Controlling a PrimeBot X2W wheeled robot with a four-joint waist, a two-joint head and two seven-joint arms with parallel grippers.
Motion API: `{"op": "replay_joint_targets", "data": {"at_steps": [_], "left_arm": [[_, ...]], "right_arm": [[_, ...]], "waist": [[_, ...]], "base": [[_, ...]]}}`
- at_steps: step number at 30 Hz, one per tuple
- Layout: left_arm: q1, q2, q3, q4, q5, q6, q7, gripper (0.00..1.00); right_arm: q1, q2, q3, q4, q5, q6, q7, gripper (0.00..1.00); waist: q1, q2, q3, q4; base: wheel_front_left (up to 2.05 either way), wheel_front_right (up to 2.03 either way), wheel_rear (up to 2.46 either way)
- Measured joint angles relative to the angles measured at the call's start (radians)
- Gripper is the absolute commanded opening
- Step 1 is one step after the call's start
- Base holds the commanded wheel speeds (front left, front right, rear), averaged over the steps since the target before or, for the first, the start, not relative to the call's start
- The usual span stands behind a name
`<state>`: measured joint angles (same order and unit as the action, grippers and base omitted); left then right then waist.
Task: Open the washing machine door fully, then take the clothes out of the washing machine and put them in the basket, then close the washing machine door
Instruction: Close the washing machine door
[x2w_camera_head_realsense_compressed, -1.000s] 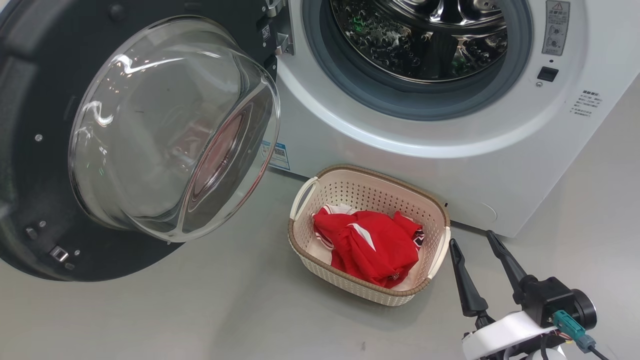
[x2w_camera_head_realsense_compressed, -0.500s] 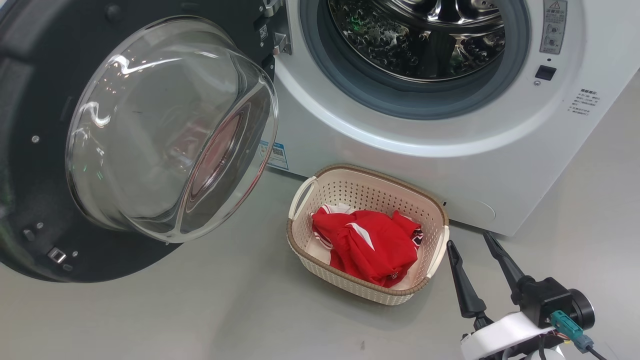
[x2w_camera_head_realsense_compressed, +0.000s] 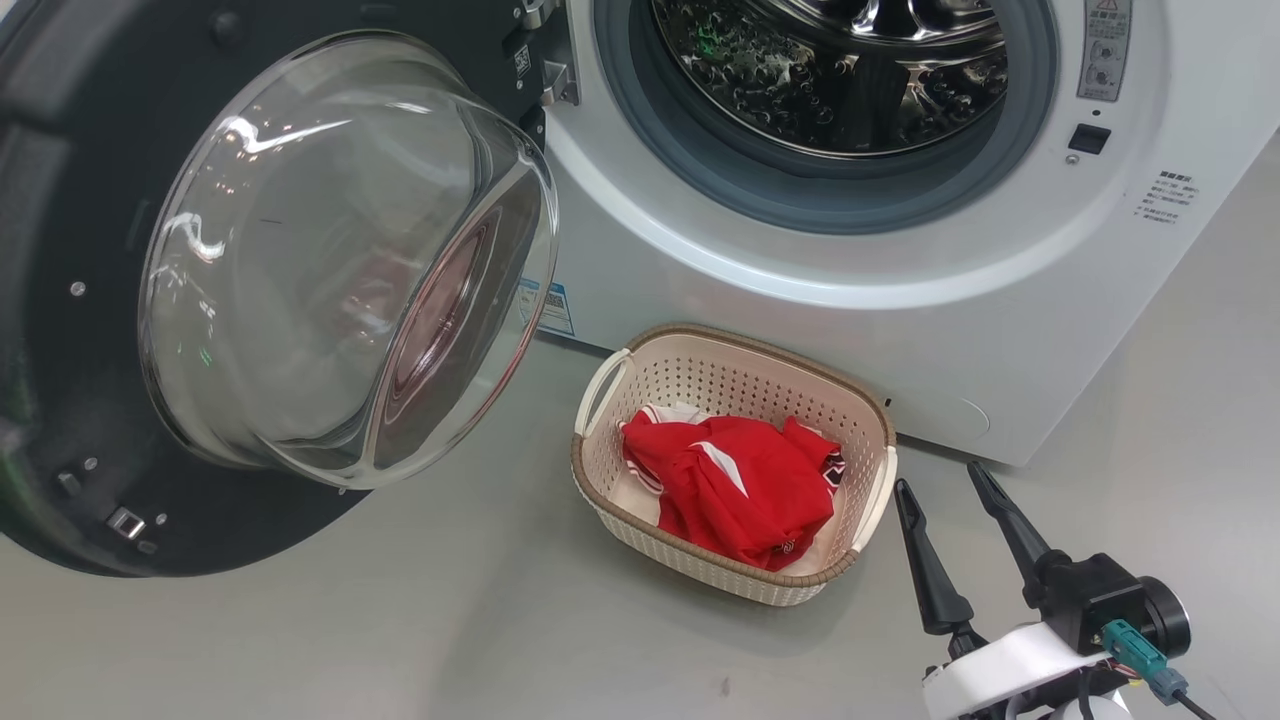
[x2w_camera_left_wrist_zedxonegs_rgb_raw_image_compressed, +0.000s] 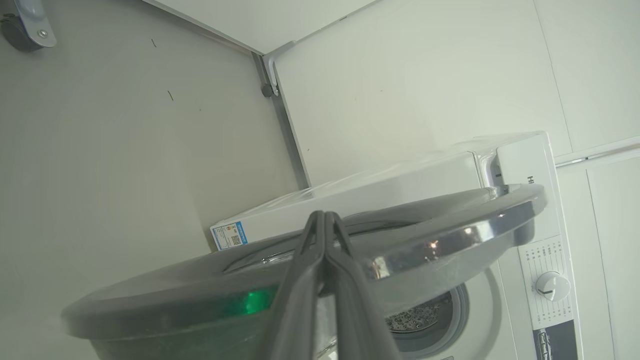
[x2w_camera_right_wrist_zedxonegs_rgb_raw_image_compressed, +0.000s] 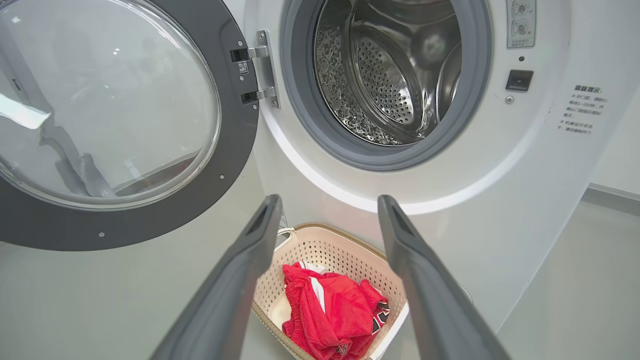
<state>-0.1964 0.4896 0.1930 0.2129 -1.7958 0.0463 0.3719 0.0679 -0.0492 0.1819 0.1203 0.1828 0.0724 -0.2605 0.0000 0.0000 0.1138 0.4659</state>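
The washing machine door (x2w_camera_head_realsense_compressed: 90, 300) hangs open at the left, its clear glass bowl bulging toward me. The white washing machine (x2w_camera_head_realsense_compressed: 800, 300) shows a bare steel drum (x2w_camera_right_wrist_zedxonegs_rgb_raw_image_compressed: 390, 75). In front of it on the floor stands the cream basket (x2w_camera_head_realsense_compressed: 600, 480), with the red clothes (x2w_camera_head_realsense_compressed: 745, 485) lying in it. My right gripper (x2w_camera_head_realsense_compressed: 940, 480) is open just right of the basket with nothing between its fingers. In the right wrist view it (x2w_camera_right_wrist_zedxonegs_rgb_raw_image_compressed: 330, 200) points at the machine's front, above the basket (x2w_camera_right_wrist_zedxonegs_rgb_raw_image_compressed: 320, 240) and the clothes (x2w_camera_right_wrist_zedxonegs_rgb_raw_image_compressed: 330, 310). My left gripper (x2w_camera_left_wrist_zedxonegs_rgb_raw_image_compressed: 324, 216) is shut, behind the door (x2w_camera_left_wrist_zedxonegs_rgb_raw_image_compressed: 450, 235), by its outer face; I cannot tell if it touches.
Grey floor (x2w_camera_head_realsense_compressed: 400, 640) runs in front of the machine and under the door. A pale wall (x2w_camera_left_wrist_zedxonegs_rgb_raw_image_compressed: 425, 75) rises behind the machine, and a caster wheel (x2w_camera_left_wrist_zedxonegs_rgb_raw_image_compressed: 20, 30) sits on the floor in the left wrist view. A control dial (x2w_camera_left_wrist_zedxonegs_rgb_raw_image_compressed: 552, 286) is on the machine's front.
The head view has shifted slightly. Against the machine, the door's lower edge has dropped a little in that view, a small swing. The right gripper, basket and clothes stay as they were.
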Motion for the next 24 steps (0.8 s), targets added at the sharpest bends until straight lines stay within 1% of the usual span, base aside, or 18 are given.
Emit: {"op": "replay_joint_targets", "data": {"at_steps": [4,7,10,14,18,24], "left_arm": [[0.000,0.000,-0.002,0.005,-0.011,-0.015,0.024,0.00],[0.000,-0.002,-0.008,0.006,-0.041,-0.027,0.050,0.00],[0.000,-0.003,-0.017,0.005,-0.051,-0.043,0.077,0.00],[0.002,-0.019,-0.034,0.002,-0.071,-0.055,0.118,0.00],[0.005,-0.035,-0.054,-0.014,-0.106,-0.086,0.166,0.00],[0.021,-0.042,-0.068,-0.028,-0.125,-0.106,0.217,0.00]], "right_arm": [[-0.001,0.000,-0.002,0.000,-0.001,0.000,0.000,1.00],[-0.003,0.000,-0.004,0.003,-0.002,0.000,0.000,1.00],[-0.003,0.000,-0.004,0.006,-0.002,0.006,0.000,1.00],[-0.004,0.000,-0.005,0.006,-0.006,0.006,0.000,1.00],[-0.008,0.000,-0.005,0.006,-0.008,0.006,0.000,1.00],[-0.020,0.000,-0.006,0.005,-0.010,0.006,0.000,1.00]], "waist": [[0.0000,0.0000,0.003,0.000],[0.0000,0.0000,0.005,0.001],[0.0000,0.0000,0.007,0.001],[0.0000,0.0000,0.009,0.001],[0.0000,0.0000,0.011,0.001],[0.0000,0.0000,0.018,-0.002]], "base": [[0.00,0.00,0.00],[0.00,0.00,0.00],[0.00,0.00,0.00],[0.00,0.00,0.00],[0.00,0.00,0.00],[0.00,0.00,0.00]]}}
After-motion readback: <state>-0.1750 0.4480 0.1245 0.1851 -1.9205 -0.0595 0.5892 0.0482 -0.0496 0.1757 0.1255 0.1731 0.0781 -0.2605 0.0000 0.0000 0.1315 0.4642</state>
